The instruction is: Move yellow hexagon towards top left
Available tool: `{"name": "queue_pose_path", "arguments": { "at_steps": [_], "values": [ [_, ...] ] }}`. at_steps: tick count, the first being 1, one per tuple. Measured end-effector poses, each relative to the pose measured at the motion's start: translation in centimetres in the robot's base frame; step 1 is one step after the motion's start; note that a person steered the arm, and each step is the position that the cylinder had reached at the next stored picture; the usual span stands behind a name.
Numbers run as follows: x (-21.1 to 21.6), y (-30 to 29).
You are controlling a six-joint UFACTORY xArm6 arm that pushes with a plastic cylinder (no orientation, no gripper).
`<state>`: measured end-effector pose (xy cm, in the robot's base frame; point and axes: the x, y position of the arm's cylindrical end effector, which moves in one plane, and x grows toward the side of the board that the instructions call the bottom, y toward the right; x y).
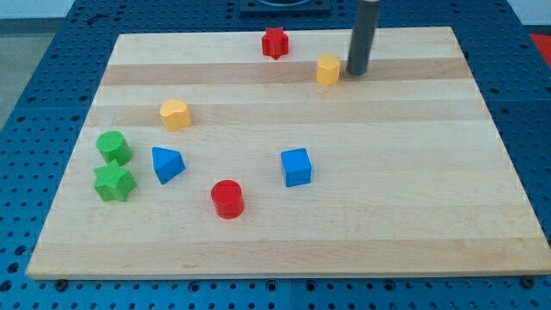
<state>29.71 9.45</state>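
Observation:
The yellow hexagon (328, 69) sits near the view's top, right of centre, on the wooden board (387, 172). My tip (356, 72) rests on the board just to the hexagon's right, very close to it or touching it. The dark rod rises from there out of the view's top. A red star (275, 42) lies to the hexagon's upper left.
A yellow heart-shaped block (175, 114) lies at left of centre. A green cylinder (113, 147) and a green star (114, 182) sit near the left edge. A blue triangular block (167, 164), a red cylinder (228, 199) and a blue cube (296, 167) lie lower down.

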Motion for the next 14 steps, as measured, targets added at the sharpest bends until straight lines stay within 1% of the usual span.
{"name": "queue_pose_path", "arguments": {
  "at_steps": [2, 3, 5, 7, 8, 9, 11, 13, 14],
  "values": [
    [0.3, -8.8],
    [2.2, -9.9],
    [1.9, -15.4],
    [1.6, -22.2],
    [-1.0, -22.2],
    [-2.4, -22.2],
    [-2.4, -23.4],
    [-4.1, -20.4],
    [-5.0, -20.6]
  ]
}}
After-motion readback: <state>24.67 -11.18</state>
